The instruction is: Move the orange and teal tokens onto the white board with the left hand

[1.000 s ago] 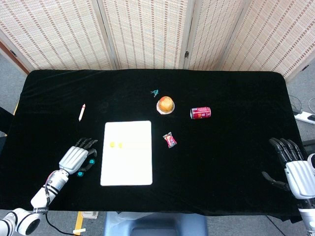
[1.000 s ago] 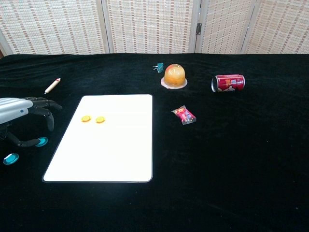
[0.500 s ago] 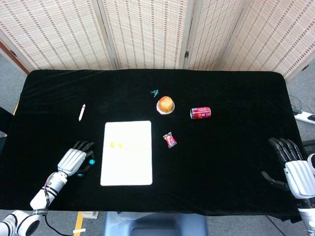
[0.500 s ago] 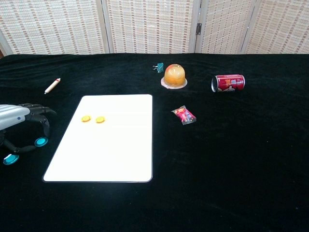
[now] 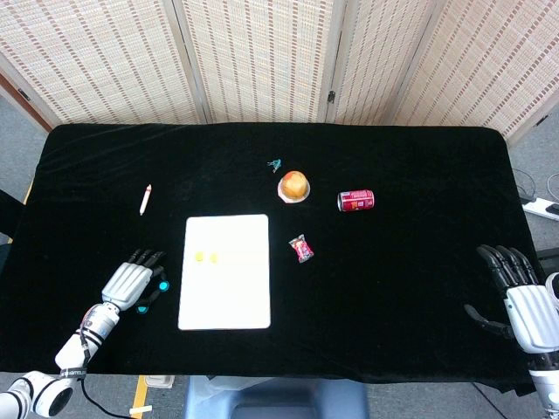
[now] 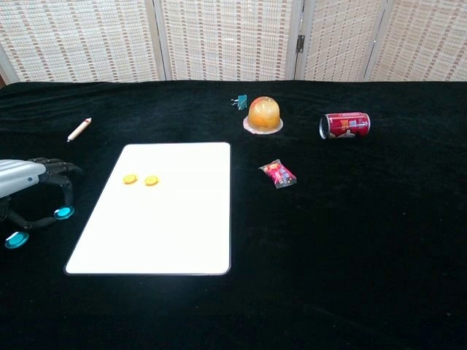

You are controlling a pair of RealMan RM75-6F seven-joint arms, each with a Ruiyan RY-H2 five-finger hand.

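Ok so your left hand [image 6: 29, 191] arched over teal tokens [image 6: 64, 213], fingers spread, nothing held; orange tokens [image 6: 140, 179] on white board [image 6: 160, 233].

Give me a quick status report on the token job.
Left hand arched over two teal tokens, none visibly gripped. Right hand open, idle. Two orange tokens on white board. Nothing between teal tokens and board.

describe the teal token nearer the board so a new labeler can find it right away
Start at the white board in the middle of the black table, then look just off its left edge to the left hand. Two teal tokens lie on the cloth there, beneath its fingers. The teal token nearer the board is the right-hand one; the other teal token lies further left and closer to the table's front edge.
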